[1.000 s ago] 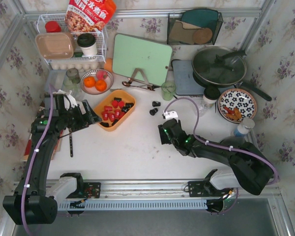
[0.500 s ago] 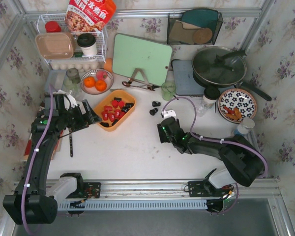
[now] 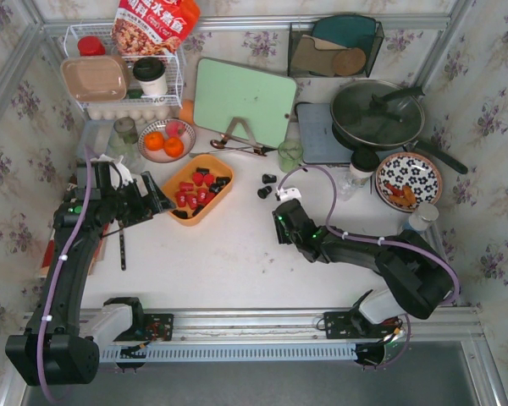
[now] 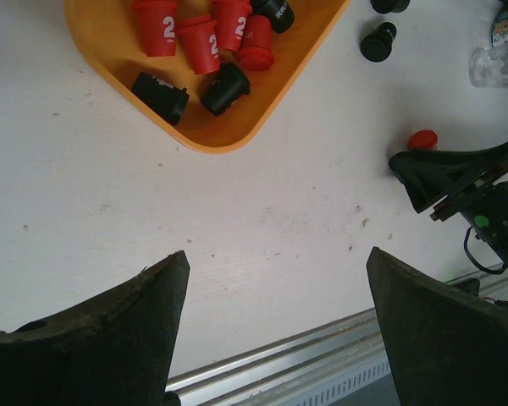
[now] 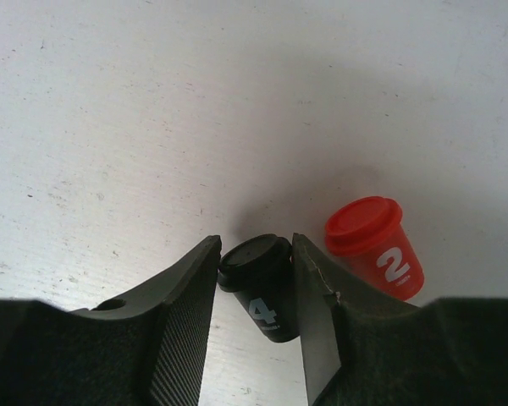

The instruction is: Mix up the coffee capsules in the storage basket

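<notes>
The right gripper (image 5: 256, 247) has just pinched a stray black capsule (image 5: 267, 300), a red capsule (image 5: 374, 245) beside its right finger; the storage basket (image 4: 237, 127) likely comes next.

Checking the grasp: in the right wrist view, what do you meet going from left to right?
Gripper finger → black capsule → second gripper finger → red capsule.

One black capsule (image 5: 262, 296) sits between the fingers (image 5: 186, 321) of the right gripper (image 5: 255, 254), and one red capsule (image 5: 374, 245) lies just beside it. Two more black capsules (image 3: 269, 178) lie past the gripper. Two oranges (image 3: 154, 141) sit farther off.
</notes>
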Controlling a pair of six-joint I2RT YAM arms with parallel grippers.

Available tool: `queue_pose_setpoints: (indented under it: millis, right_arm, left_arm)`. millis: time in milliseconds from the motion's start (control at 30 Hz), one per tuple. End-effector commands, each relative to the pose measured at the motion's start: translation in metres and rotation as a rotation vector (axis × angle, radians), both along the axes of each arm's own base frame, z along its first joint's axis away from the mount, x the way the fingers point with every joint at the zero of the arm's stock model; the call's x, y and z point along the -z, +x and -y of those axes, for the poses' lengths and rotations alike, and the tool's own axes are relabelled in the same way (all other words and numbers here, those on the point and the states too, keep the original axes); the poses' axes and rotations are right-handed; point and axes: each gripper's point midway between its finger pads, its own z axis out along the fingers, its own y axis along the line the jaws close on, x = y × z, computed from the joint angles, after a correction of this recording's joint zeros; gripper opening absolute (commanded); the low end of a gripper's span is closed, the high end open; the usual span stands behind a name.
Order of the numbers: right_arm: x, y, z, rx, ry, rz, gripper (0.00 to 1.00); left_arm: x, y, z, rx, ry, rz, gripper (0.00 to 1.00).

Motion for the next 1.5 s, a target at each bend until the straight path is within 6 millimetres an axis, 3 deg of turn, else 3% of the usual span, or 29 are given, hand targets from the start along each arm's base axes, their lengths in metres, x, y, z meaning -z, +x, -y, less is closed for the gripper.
queue_pose_setpoints:
  millis: [0,267,333,367,400,600,800,867,1133,1367,1467]
  right_arm:
    - [-0.003,0.002,-0.005,0.004,0.024,-0.003,0.44]
    - [-0.009,0.002,-0.018,-0.01,0.083,-0.02,0.35]
    - [-0.016,0.003,-0.023,-0.012,0.11,-0.015,0.35]
    - [-0.019,0.003,-0.024,-0.012,0.124,-0.013,0.35]
    - [-0.024,0.004,-0.027,-0.013,0.143,-0.007,0.35]
    - [-0.051,0.006,-0.042,-0.021,0.244,0.011,0.35]
    - [-0.087,0.01,-0.054,-0.03,0.346,0.06,0.35]
    - [-0.102,0.012,-0.056,-0.029,0.378,0.085,0.34]
    - [-0.154,0.009,-0.069,-0.038,0.555,0.132,0.34]
    - [-0.173,0.003,-0.073,-0.039,0.647,0.144,0.34]
    - [-0.177,0.002,-0.072,-0.027,0.673,0.152,0.33]
  left_arm:
    - [-0.004,0.005,0.002,0.005,-0.017,0.024,0.88]
    - [-0.006,0.004,0.006,0.024,-0.037,0.038,0.88]
    - [-0.008,0.005,0.011,0.044,-0.063,0.047,0.88]
    - [-0.009,0.004,0.015,0.06,-0.082,0.05,0.97]
    - [-0.012,0.004,0.019,0.074,-0.097,0.061,1.0]
    - [-0.02,0.002,0.043,0.15,-0.069,0.183,1.0]
    - [-0.022,0.0,0.082,0.263,0.087,0.453,1.0]
    - [-0.008,0.005,0.093,0.283,0.147,0.548,1.0]
    - [0.002,0.003,0.152,0.518,0.135,0.862,1.0]
    - [0.006,-0.015,0.203,0.756,0.272,1.178,1.0]
    - [0.011,-0.014,0.219,0.815,0.308,1.269,1.0]
